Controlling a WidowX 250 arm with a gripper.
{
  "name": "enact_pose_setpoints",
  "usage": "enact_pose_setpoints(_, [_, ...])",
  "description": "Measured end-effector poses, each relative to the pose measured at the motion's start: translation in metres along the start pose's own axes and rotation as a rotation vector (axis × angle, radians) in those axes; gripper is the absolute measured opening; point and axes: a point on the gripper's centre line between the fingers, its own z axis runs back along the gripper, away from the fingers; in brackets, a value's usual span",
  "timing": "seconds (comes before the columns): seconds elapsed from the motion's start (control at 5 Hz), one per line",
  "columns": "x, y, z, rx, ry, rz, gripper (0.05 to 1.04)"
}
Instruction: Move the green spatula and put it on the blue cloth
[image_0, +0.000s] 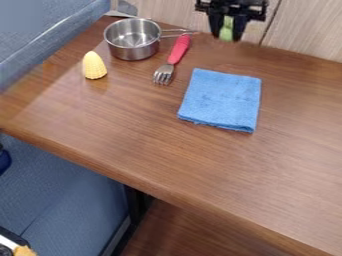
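In the camera view, the gripper (227, 36) hung at the upper right of the frame, its fingers closed about a green piece, evidently the green spatula (228, 28); how the rest of it lay could not be told. The blue cloth (222, 100) lay flat right of centre, below it in the frame. Carrying it over called for a level path clear of the red-handled fork (177, 52), then a slow lowering onto the cloth's middle, letting go only once the spatula rested there.
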Motion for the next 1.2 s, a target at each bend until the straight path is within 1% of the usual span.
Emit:
enact_pose_setpoints(0.2, [-0.004,0.021,0.034,-0.028,-0.037,0.0,0.43])
enact_pose_setpoints(0.4, [-0.021,0.059,0.065,-0.024,-0.071,0.008,0.43])
enact_pose_setpoints(0.6, [-0.046,0.073,0.082,-0.04,-0.086,-0.012,0.43])
enact_pose_setpoints(0.8, [-0.081,0.06,0.087,-0.065,-0.055,-0.092,0.43])
enact_pose_setpoints(1.0, [-0.103,0.045,0.082,-0.078,-0.027,-0.135,0.43])
enact_pose_setpoints(1.2, [-0.113,0.038,0.071,-0.06,-0.011,-0.151,0.43])
